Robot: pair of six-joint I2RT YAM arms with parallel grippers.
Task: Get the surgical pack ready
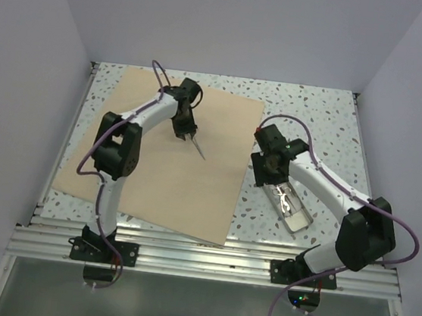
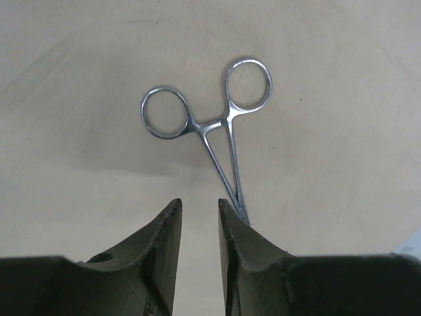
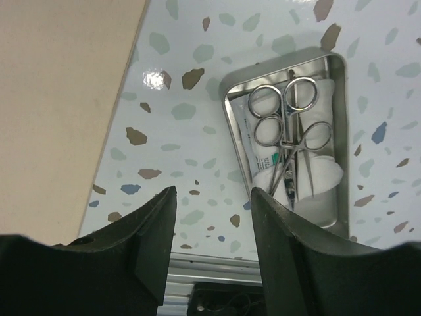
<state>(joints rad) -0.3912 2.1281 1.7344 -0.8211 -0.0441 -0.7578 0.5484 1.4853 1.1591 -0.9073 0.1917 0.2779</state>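
Observation:
The surgical pack's tan wrap (image 1: 156,175) lies spread flat as a wide sheet on the left half of the table. It fills the left wrist view as the wrap (image 2: 79,164). Steel forceps (image 2: 220,141) lie on it, rings away from me, tips hidden behind my left gripper's right finger. In the top view the forceps (image 1: 198,149) sit just below my left gripper (image 1: 187,134). The left gripper (image 2: 200,205) is narrowly open, with only wrap showing in its gap. My right gripper (image 3: 214,191) hangs wide open and empty over the speckled table, left of the metal tray.
A small shiny metal tray (image 3: 231,131) right of the sheet holds several steel instruments, white gauze and a printed packet; in the top view the tray (image 1: 300,223) lies under the right arm. The wrap's edge (image 3: 52,99) lies left of the right gripper. Grey walls enclose the table; an aluminium rail (image 1: 207,260) runs along the near edge.

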